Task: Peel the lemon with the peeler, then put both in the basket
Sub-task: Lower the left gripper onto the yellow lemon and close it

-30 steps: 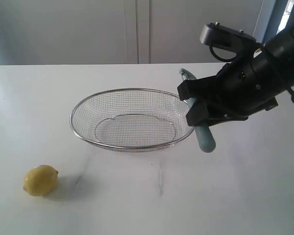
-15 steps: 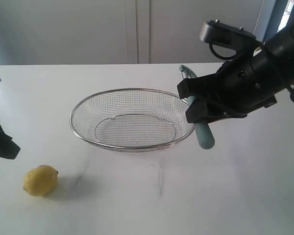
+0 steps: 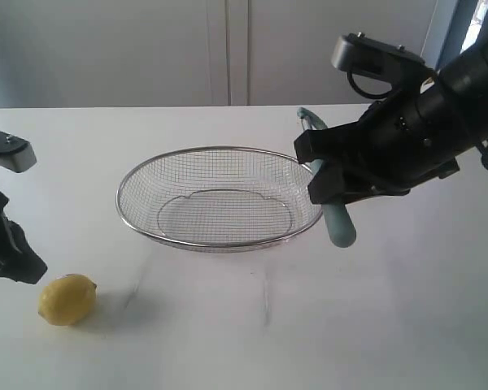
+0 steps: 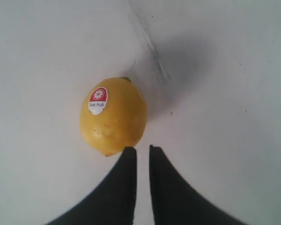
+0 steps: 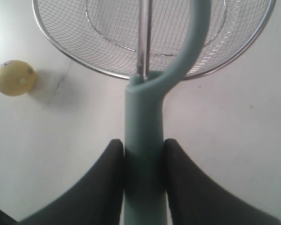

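Right tool [image 5: 144, 143] grips the peeler [image 5: 143, 112] by the basket [image 3: 220, 247] rim. Left tool [image 4: 142, 150], jaws barely parted, holds nothing, just beside the lemon [image 4: 113, 116].

A plain white table [image 3: 228, 341] fills the lower frame, matte and softly lit. Behind it, pale grey panelling [image 3: 106, 49] spans the top, with vertical seams [image 3: 228, 49] at upper centre. Daylight glares through a window [image 3: 476, 24] at the upper right.
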`<state>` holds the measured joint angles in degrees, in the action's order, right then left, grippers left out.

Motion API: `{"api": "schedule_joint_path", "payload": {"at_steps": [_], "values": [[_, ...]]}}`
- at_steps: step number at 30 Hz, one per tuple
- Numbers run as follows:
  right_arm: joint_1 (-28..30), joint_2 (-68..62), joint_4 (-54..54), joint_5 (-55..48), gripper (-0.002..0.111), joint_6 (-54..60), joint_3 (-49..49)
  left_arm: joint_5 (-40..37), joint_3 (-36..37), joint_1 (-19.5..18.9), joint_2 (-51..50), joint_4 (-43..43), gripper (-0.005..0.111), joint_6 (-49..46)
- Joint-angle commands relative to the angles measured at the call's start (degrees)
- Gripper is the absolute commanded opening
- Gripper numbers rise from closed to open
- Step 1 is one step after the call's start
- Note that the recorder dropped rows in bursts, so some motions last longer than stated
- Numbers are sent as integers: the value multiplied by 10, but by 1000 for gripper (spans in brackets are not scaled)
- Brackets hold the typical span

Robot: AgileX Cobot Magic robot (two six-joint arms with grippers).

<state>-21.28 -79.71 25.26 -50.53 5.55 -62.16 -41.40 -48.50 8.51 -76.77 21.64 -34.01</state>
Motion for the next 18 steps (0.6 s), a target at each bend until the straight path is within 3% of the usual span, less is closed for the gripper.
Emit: {"api": "schedule_joint_path", "payload": {"at_steps": [1, 3, 11, 18], "values": [[3, 2, 1, 9, 0, 7, -5, -13, -3, 4, 0, 2, 36, -22], [3, 2, 1, 9, 0, 7, -5, -11, -3, 12, 0, -7, 41, -22], [3, 2, 1, 9, 0, 7, -5, 26, -3, 89, 0, -161, 42, 72], [3, 2, 1, 10, 0, 7, -5, 60, -3, 95, -14, -156, 74, 73]]}}
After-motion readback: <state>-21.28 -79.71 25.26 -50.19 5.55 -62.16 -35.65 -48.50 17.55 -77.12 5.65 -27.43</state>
